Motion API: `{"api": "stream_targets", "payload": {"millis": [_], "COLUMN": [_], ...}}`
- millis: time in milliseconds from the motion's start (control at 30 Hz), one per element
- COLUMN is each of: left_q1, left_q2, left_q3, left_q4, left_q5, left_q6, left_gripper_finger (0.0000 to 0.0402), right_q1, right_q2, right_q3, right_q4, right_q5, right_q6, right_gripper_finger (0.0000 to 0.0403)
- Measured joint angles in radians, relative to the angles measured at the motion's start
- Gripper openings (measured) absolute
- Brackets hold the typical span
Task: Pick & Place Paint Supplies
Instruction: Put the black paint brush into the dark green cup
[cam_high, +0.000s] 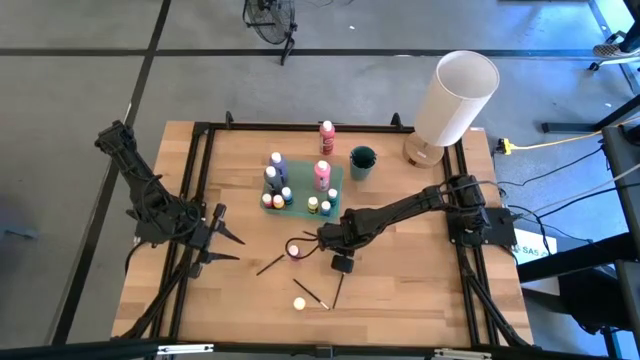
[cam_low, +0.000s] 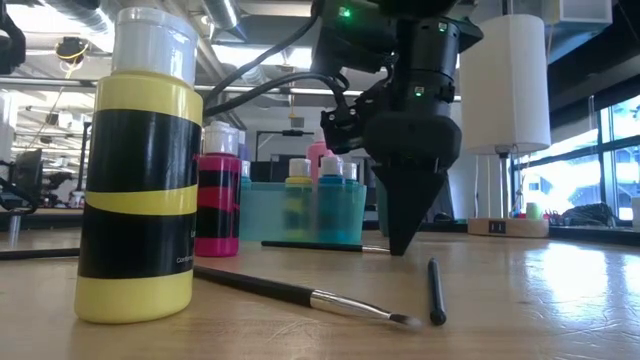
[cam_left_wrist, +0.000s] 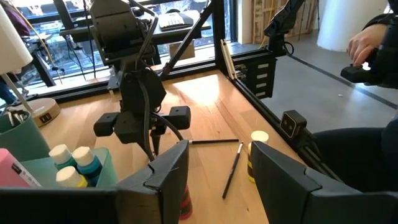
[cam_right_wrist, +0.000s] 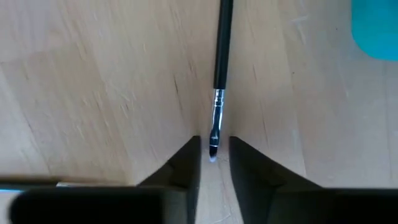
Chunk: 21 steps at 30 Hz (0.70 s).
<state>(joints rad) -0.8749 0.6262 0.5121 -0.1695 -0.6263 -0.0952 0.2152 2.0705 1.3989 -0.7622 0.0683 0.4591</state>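
Observation:
My right gripper (cam_right_wrist: 214, 155) points straight down at the middle of the table (cam_high: 322, 238), open only a little. Its two fingertips stand on either side of the bristle end (cam_right_wrist: 214, 144) of a thin dark-handled brush (cam_low: 320, 245) that lies flat on the wood, and bare wood shows between brush and fingers. A teal tray (cam_high: 300, 192) of small white-capped paint bottles stands just beyond. A yellow bottle (cam_high: 299, 302) and a red-pink bottle (cam_low: 217, 205) stand loose nearer the front. My left gripper (cam_high: 232, 240) waits open at the table's left side.
Other loose brushes lie near the front (cam_high: 310, 293), (cam_high: 338, 290), (cam_high: 270, 264). A pink bottle (cam_high: 327, 132), a teal cup (cam_high: 362, 162) and a big white cylinder (cam_high: 455, 98) stand at the far side. A black frame (cam_high: 200, 200) borders the table. A person's hand (cam_left_wrist: 364, 43) shows beyond the table.

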Motion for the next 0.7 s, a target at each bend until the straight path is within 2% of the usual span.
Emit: {"api": "stream_targets", "payload": {"millis": [233,400,700], "left_q1": [0.0,0.0,0.0], "left_q2": [0.0,0.0,0.0], "left_q3": [0.0,0.0,0.0], "left_q4": [0.0,0.001,0.002], "left_q5": [0.009,0.044,0.045], "left_q6": [-0.015,-0.023,-0.034], "left_gripper_finger": [0.0169,0.0169,0.0168], "right_q1": [0.002,0.007,0.02], "right_q2": [0.0,0.0,0.005], "right_q3": [0.0,-0.001,0.027], "right_q4": [-0.004,-0.005,-0.04], "right_q5": [-0.032,-0.032,-0.045], "right_q6": [-0.001,0.002,0.039], "right_gripper_finger": [0.0007,0.0003,0.0001]}}
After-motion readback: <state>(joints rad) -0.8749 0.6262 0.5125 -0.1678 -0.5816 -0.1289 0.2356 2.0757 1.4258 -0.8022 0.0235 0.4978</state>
